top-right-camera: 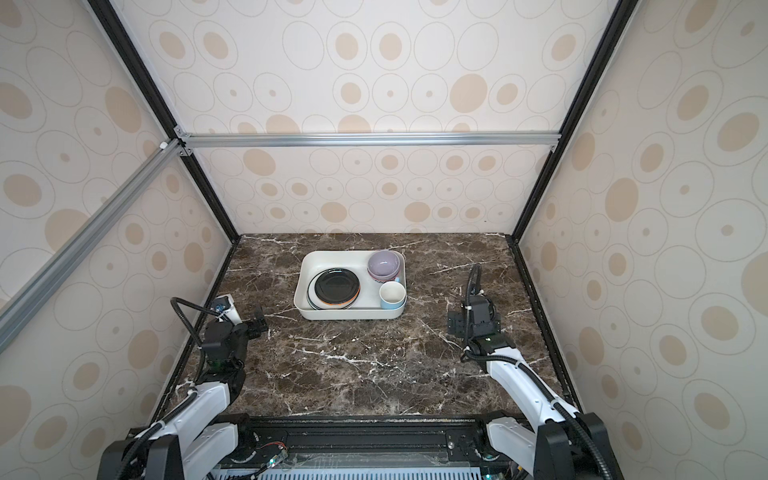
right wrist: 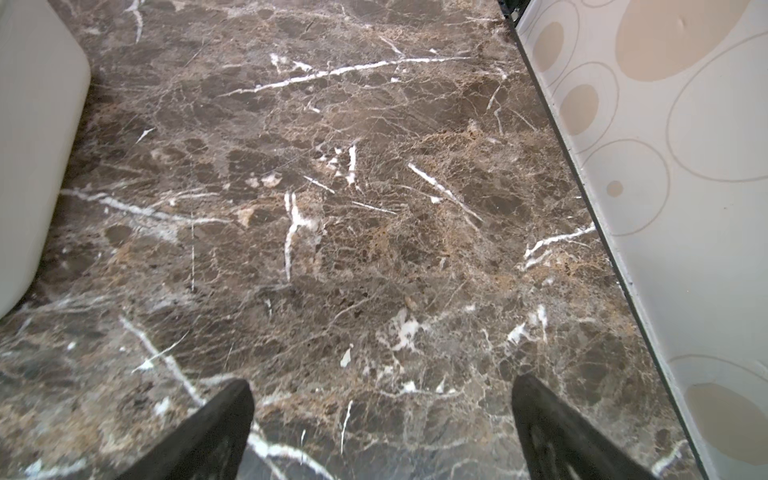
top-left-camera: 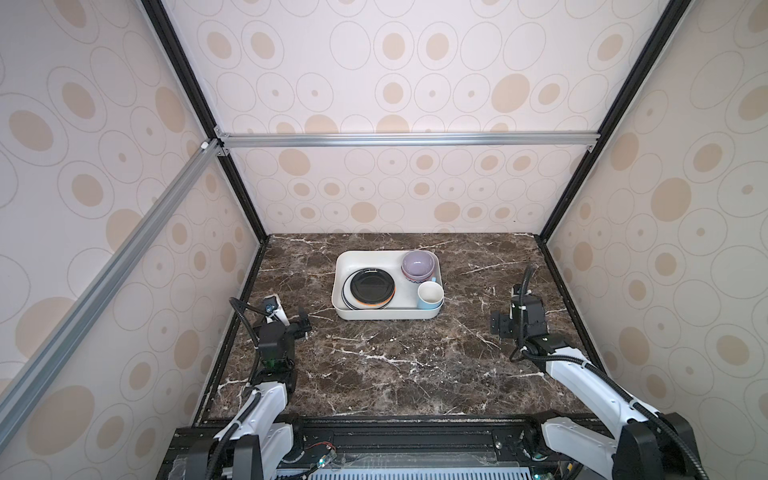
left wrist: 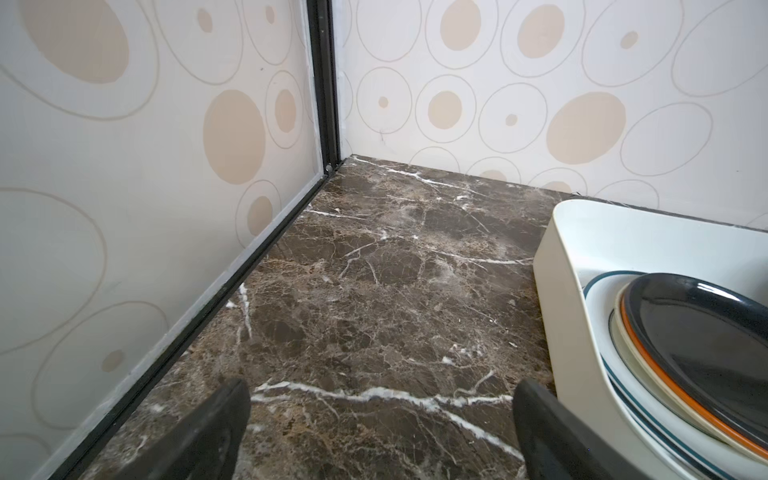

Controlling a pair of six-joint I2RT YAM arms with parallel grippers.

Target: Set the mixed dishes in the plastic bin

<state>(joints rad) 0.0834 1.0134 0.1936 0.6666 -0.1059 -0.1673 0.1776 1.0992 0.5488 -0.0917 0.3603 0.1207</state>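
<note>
I see the plastic bin (top-left-camera: 386, 314) toward 12 o'clock on the worktop (top-left-camera: 395, 365). It is smooth white plastic, a shallow rectangle with rounded corners and low walls. All the dishes I can spot lie inside it.

The round plates are stacked in the bin's 9 o'clock half. A glossy black plate (top-left-camera: 372, 287) is on top, and an orange-rimmed plate (top-left-camera: 374, 306) peeks out under it. Below those come a pale cream plate (left wrist: 622, 332) and a green-rimmed white plate (left wrist: 600, 296) against the bin wall.

In the 1 o'clock corner a lilac-lined bowl (top-left-camera: 418, 264) is nested in a red-patterned bowl (top-left-camera: 415, 279). In the 4 o'clock corner a light blue mug (top-left-camera: 430, 295) stands upright, cylindrical and cream inside, just beside the bowls.

The left tool (top-left-camera: 304, 322) is at 8 o'clock from the bin. Its dark fingers are spread wide, pinching nothing, low over bare worktop. The right tool (top-left-camera: 500, 324) is at 4 o'clock from the bin, well apart, likewise spread and empty.

The worktop is polished brown marble with white veins. The walls are matte pale panels with beige ovals.
</note>
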